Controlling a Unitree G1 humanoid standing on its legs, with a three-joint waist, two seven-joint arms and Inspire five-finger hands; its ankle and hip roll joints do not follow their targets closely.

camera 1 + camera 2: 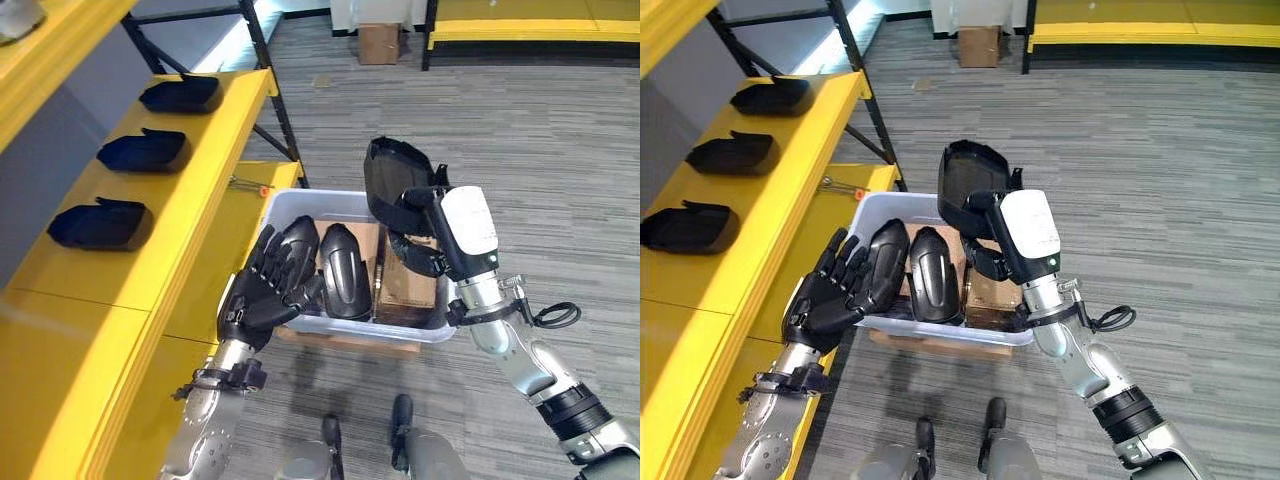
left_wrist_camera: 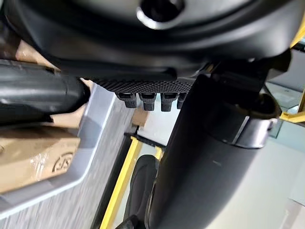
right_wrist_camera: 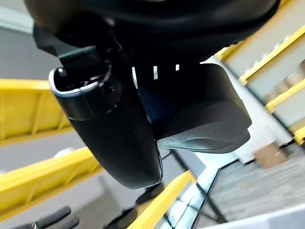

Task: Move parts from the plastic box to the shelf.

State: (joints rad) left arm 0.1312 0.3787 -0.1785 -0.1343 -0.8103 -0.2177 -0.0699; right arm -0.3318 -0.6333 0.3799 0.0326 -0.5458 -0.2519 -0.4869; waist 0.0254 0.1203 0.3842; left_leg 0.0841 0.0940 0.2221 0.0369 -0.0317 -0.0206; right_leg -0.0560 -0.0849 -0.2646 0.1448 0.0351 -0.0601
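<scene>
A pale plastic box [image 1: 305, 201] stands on the floor beside the yellow shelf [image 1: 200, 190]. In it lie black moulded parts [image 1: 343, 270] and a brown carton [image 1: 407, 285]. My right hand [image 1: 425, 207] is raised above the box's far right corner and is shut on one black part [image 1: 393, 178], which also shows past the thumb in the right wrist view [image 3: 205, 121]. At the box's left rim, my left hand [image 1: 272, 283] hovers with straight, spread fingers and holds nothing. Three black parts [image 1: 101, 223] [image 1: 146, 151] [image 1: 183, 94] sit in a row on the shelf.
A small orange-tipped tool [image 1: 250, 185] lies on the lower yellow board. The box rests on a wooden board [image 1: 350, 343]. A cardboard box [image 1: 378, 42] and another yellow rack [image 1: 530, 30] stand far back across the grey floor.
</scene>
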